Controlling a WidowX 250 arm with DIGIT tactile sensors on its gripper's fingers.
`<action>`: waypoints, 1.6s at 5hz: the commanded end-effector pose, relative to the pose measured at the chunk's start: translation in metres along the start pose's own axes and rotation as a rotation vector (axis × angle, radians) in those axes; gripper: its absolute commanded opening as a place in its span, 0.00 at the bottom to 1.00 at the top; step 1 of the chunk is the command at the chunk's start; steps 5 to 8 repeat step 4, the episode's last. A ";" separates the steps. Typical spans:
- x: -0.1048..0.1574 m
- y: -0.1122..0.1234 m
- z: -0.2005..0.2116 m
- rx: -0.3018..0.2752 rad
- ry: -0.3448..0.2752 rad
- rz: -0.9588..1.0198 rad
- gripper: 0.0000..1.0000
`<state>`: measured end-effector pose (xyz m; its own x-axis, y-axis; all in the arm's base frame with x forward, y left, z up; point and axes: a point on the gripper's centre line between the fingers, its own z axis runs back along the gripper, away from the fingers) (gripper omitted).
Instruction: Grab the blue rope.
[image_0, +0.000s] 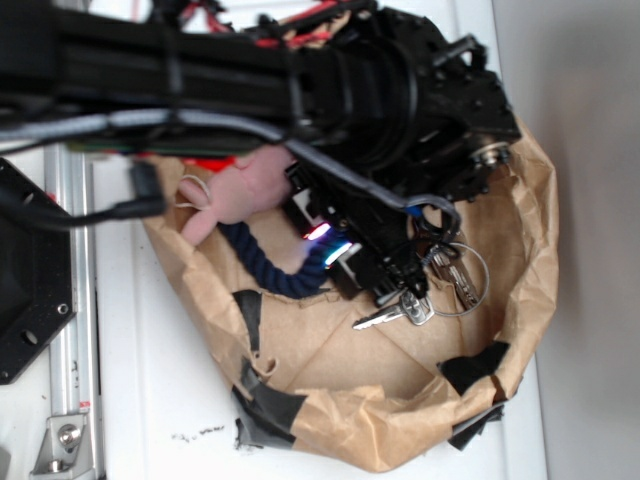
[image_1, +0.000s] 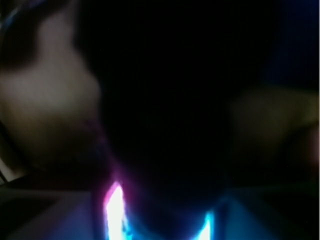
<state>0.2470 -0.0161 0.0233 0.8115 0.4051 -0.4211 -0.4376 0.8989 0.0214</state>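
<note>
The blue rope (image_0: 262, 262), dark navy and twisted, curves across the brown paper lining (image_0: 400, 400) from under a pink plush toy (image_0: 245, 190) to my gripper (image_0: 328, 243). The gripper's two glowing pads (image_0: 318, 232) sit close together on either side of the rope's right end. In the wrist view the rope is a dark mass (image_1: 165, 125) that fills the gap between the lit fingertips (image_1: 115, 210), with my gripper (image_1: 161, 220) at the bottom edge. The jaws stand closed against the rope. Most of the wrist view is dark and blurred.
A bunch of keys (image_0: 395, 312) on a wire ring (image_0: 462, 280) lies just right of the gripper. Black tape patches (image_0: 478, 365) hold the crumpled paper walls. A metal rail (image_0: 75, 300) and a black plate (image_0: 30, 280) stand at the left.
</note>
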 end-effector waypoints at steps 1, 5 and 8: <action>-0.049 0.014 0.083 0.055 -0.240 -0.441 0.00; -0.055 0.004 0.128 0.005 -0.265 -0.599 0.00; -0.055 0.004 0.128 0.005 -0.265 -0.599 0.00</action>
